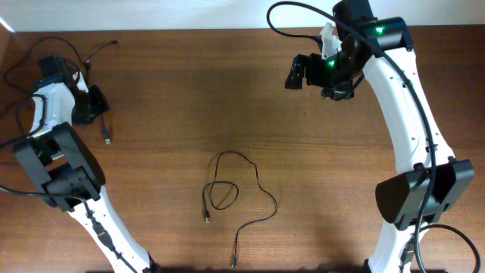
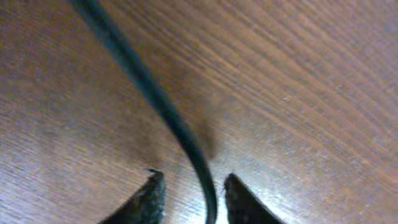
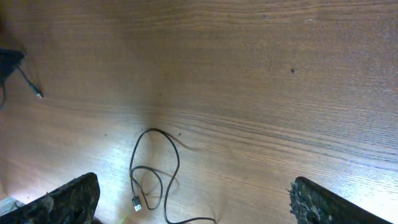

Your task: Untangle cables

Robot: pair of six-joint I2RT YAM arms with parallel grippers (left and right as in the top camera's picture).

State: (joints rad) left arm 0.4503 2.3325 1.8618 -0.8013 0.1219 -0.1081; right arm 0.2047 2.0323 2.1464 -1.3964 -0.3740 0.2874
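cable — between left end effector jaws, spread, untouched | right end effector spread

A thin black cable slants from the upper left across the wooden table. It passes between the left gripper's dark fingertips. The wood shows on both sides of it, so neither tip touches it.

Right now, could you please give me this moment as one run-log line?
left gripper: jaws either side of left cable, not yet clamped | right gripper: jaws wide, empty, raised | looped cable: centre, untouched
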